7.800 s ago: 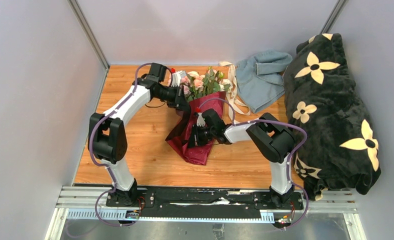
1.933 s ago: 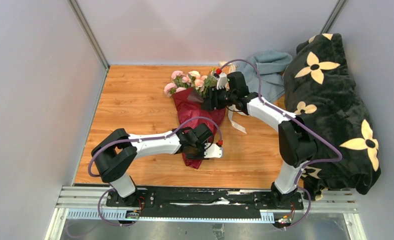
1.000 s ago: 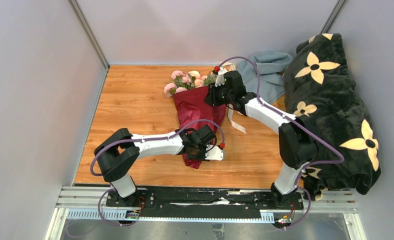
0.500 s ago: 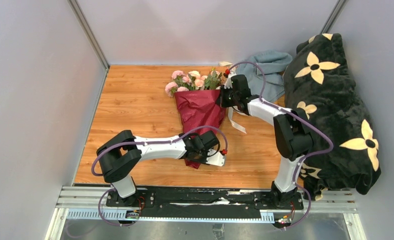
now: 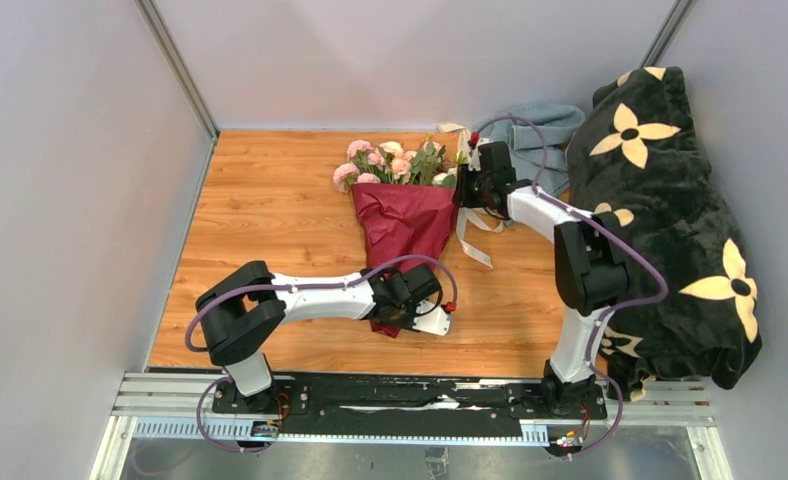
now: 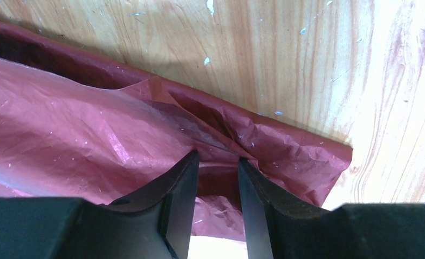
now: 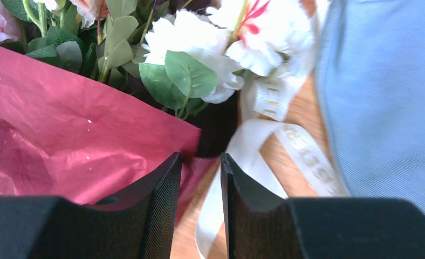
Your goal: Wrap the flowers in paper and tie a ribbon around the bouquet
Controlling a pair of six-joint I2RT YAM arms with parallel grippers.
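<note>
The bouquet lies in the middle of the table: pink and cream flowers [image 5: 390,163] at the far end, dark red paper [image 5: 405,215] folded round them and tapering toward me. My left gripper [image 5: 390,305] is part open on the narrow end, its fingertips pressed into the crinkled paper [image 6: 64,129] with a fold between them [image 6: 217,157]. My right gripper [image 5: 462,190] is open at the paper's upper right corner [image 7: 64,124]. Its jaws [image 7: 200,156] stand apart just under a white flower [image 7: 189,38]. The cream ribbon [image 5: 477,250] trails right of the cone, and loops of ribbon [image 7: 302,151] show past the fingers.
A grey-blue cloth [image 5: 530,130] lies at the back right, filling the right side of the right wrist view [image 7: 383,97]. A black blanket with cream flowers [image 5: 660,220] is heaped along the right wall. Grey walls close the left and far sides.
My right gripper has slid right along the paper's top edge to its right corner and let go. The paper's top now lies flatter and wider. My left gripper stays on the narrow end.
</note>
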